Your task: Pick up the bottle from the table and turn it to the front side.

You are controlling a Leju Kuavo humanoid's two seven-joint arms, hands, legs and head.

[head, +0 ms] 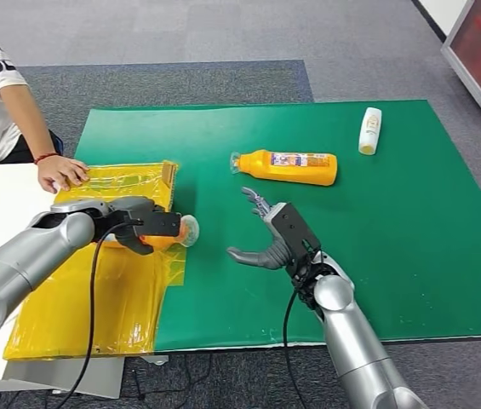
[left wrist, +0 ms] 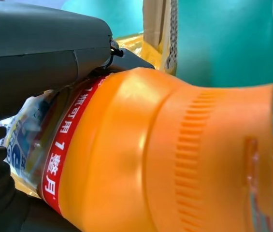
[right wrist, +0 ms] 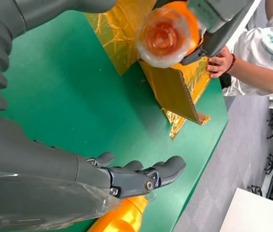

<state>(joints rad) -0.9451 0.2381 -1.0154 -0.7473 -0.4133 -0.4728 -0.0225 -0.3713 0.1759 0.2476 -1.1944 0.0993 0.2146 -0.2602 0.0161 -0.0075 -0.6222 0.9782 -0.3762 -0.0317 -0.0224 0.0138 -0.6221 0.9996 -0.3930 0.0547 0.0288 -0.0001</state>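
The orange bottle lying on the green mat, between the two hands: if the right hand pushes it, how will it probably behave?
The orange bottle lies on its side on the green mat, so it may roll. Its glossy plastic and label wrap look rather slippery. The open right hand will probably need a firm, full grip.

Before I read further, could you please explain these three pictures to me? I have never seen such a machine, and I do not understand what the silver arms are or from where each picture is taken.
This is a humanoid robot with two silver arms ending in many-fingered hands. The wide picture comes from its head, looking down at a green table. The other two come from cameras at its wrists, so they look turned.

The left hand holds an orange bottle above yellow foil-covered cardboard. The right hand is open and holds nothing. Beyond it lies a second orange bottle on its side, and farther off a small white bottle. A person's hand rests on the cardboard's edge.
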